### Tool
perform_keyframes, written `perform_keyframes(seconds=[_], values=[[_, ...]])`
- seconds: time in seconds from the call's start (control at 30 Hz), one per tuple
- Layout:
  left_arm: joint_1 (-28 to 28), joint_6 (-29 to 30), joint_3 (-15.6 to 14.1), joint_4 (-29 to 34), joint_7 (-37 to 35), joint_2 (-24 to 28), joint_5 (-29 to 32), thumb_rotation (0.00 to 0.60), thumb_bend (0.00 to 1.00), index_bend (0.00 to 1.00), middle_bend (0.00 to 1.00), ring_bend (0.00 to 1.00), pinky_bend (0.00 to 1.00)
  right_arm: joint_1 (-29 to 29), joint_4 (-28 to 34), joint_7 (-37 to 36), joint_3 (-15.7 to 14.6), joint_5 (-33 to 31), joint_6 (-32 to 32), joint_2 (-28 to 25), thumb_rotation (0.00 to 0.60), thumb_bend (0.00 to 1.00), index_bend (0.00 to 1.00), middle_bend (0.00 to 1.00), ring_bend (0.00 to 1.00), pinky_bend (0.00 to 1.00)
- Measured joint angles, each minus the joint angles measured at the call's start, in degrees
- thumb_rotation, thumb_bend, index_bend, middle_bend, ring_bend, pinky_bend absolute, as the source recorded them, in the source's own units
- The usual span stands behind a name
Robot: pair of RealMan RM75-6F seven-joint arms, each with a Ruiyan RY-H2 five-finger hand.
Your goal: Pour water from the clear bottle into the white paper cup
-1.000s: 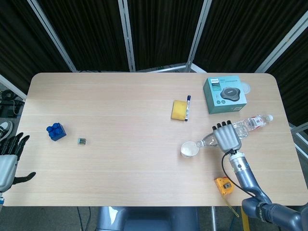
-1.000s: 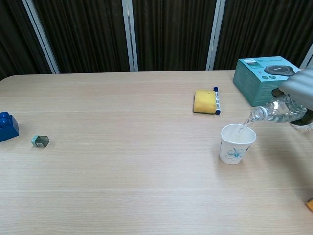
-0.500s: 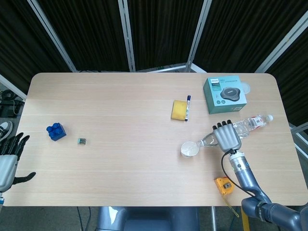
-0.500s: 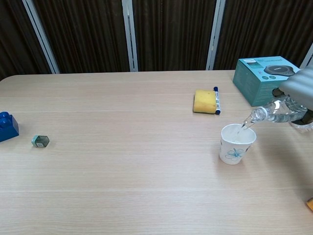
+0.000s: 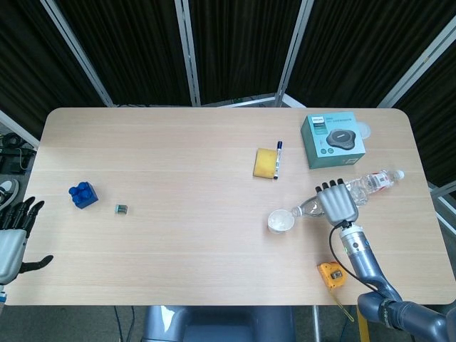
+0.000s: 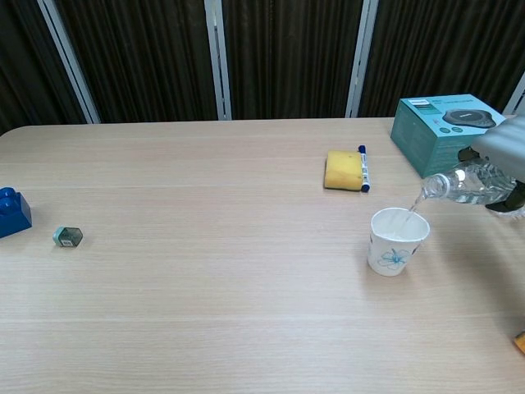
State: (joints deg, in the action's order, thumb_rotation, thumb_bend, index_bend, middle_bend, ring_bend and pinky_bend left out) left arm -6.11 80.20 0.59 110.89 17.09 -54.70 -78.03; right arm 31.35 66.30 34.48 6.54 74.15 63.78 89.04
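My right hand grips the clear bottle around its middle and holds it tipped on its side. The bottle's neck points left and down, just above the rim of the white paper cup. A thin stream of water runs from the mouth into the cup. The cup stands upright on the table, with a blue flower print on its side. In the chest view only the edge of the right hand shows. At the table's near left corner my left hand hangs open, holding nothing.
A teal box lies behind the bottle, with a yellow sponge and a blue marker to its left. A yellow tape measure sits near the front edge by my right arm. A blue block and a small grey object lie far left.
The bottle's neck has lifted slightly above the cup's rim while water keeps running into the cup. The left hand has not moved.
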Motion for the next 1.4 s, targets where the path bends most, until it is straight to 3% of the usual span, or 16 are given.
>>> perform_keyframes(seconds=[0.17,0.5,0.73,1.1,1.4], values=[[-0.01,0.01,0.02,-0.04,0.16,-0.09,0.09,0.6,0.0,0.0,0.0,0.0,0.0,-0.58,1.14,-7.68,0.62,0.45,0.41,-0.83,0.6,0.45,0.5,0.58,0.5,0.45],[-0.09,-0.14,-0.06,0.08,0.56,-0.19,0.17,0.6,0.0,0.0,0.0,0.0,0.0,-2.84,5.75,-33.87,4.4,-0.64,0.95,-3.36,0.6,0.49,0.49,0.58,0.5,0.45],[-0.09,-0.16,-0.07,0.18,0.67,-0.23,0.29,0.6,0.0,0.0,0.0,0.0,0.0,-3.76,5.62,-49.11,6.84,-2.15,-0.46,-2.9,0.6,0.5,0.49,0.58,0.5,0.45],[-0.3,-0.64,0.01,0.12,0.33,-0.07,0.72,0.6,0.0,0.0,0.0,0.0,0.0,-3.35,-5.08,-70.29,8.49,-1.31,-3.37,2.6,0.6,0.53,0.5,0.58,0.5,0.45],[-0.46,-0.95,0.06,0.03,0.87,-0.32,1.38,0.6,0.0,0.0,0.0,0.0,0.0,-1.91,-18.17,-77.3,8.44,0.65,-3.44,10.08,0.6,0.53,0.5,0.58,0.49,0.44]])
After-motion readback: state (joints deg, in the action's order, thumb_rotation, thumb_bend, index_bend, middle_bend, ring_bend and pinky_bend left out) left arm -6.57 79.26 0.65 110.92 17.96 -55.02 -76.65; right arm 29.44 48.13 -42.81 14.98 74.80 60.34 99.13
